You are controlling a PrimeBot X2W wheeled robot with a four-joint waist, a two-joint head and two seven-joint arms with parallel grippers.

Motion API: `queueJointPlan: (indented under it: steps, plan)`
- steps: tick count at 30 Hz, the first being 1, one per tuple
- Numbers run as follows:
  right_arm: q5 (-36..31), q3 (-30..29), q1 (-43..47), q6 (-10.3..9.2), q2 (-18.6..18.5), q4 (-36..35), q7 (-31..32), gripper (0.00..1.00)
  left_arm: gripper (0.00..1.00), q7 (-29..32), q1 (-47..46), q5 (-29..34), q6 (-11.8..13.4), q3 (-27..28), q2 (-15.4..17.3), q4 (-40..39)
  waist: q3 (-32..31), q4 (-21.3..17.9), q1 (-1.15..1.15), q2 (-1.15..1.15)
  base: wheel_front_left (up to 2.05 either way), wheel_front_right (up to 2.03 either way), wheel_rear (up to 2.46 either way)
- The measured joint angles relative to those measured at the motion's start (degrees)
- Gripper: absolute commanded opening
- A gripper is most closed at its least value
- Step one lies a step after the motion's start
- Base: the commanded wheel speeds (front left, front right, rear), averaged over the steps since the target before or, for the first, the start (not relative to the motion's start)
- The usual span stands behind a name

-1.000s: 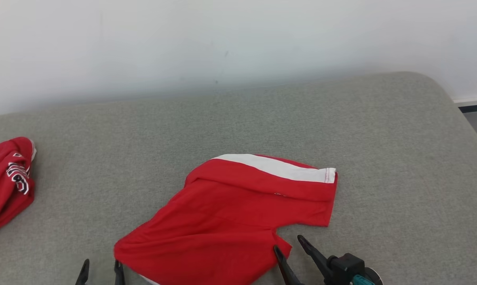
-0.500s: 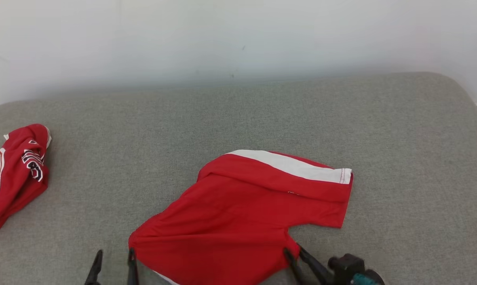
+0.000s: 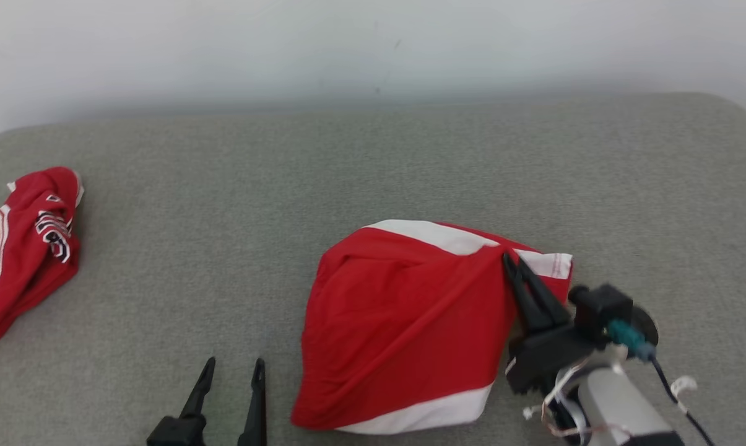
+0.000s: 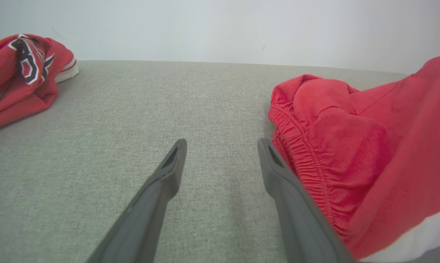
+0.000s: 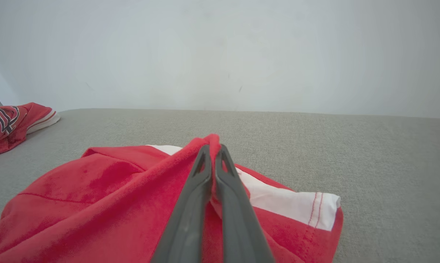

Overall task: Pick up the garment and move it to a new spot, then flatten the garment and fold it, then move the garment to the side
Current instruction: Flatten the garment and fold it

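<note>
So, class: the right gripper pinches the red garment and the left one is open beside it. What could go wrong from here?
1. The right gripper pinches only a thin fold of the garment; the fold may slip out during a lift.
2. Held at one point, it may bunch; the left gripper is open, holding nothing.
3. Dragged left, it could reach the other garment.

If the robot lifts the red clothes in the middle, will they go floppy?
Probably floppy: where the right gripper pinches the red garment, the cloth hangs in a tent of folds. Likely light too, since one small pinch raises it. The rest may drag along the grey cushion.
</note>
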Motion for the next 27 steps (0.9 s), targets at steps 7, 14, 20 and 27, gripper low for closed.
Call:
queueJointPlan:
  steps: [7, 14, 20, 27]
  plan:
    - [-5.1, -3.09, -9.49, 0.0, -0.24, 6.5, 0.0, 0.0, 1.0, 0.0, -2.14, -0.24, -0.1, -2.34, 0.0, 0.11, 1.55, 3.2, 0.0, 0.0, 0.0, 0.0, 0.0]
    - [-11.04, -5.73, -16.3, 0.0, 0.53, 19.6, 0.01, 1.0, 1.0, 0.0, -2.97, -0.54, -0.15, -3.8, 0.0, 0.87, 3.29, 7.58, 0.01, 0.0, 0.0, 0.0, 0.0]
    - [-12.06, -5.79, -14.98, 0.0, 2.36, 14.18, -0.01, 1.0, 1.0, 0.0, -2.65, -0.94, 0.16, -3.15, 0.0, 0.97, 3.19, 8.44, 0.0, 0.0, 0.0, 0.0, 0.0]
    - [-7.48, -3.03, -4.53, 0.0, 0.93, 3.45, -0.01, 1.0, 1.0, 0.0, -1.51, -1.43, -0.21, -2.4, -0.01, 0.7, 1.88, 5.0, 0.0, 0.0, 0.0, 0.0, 0.0]
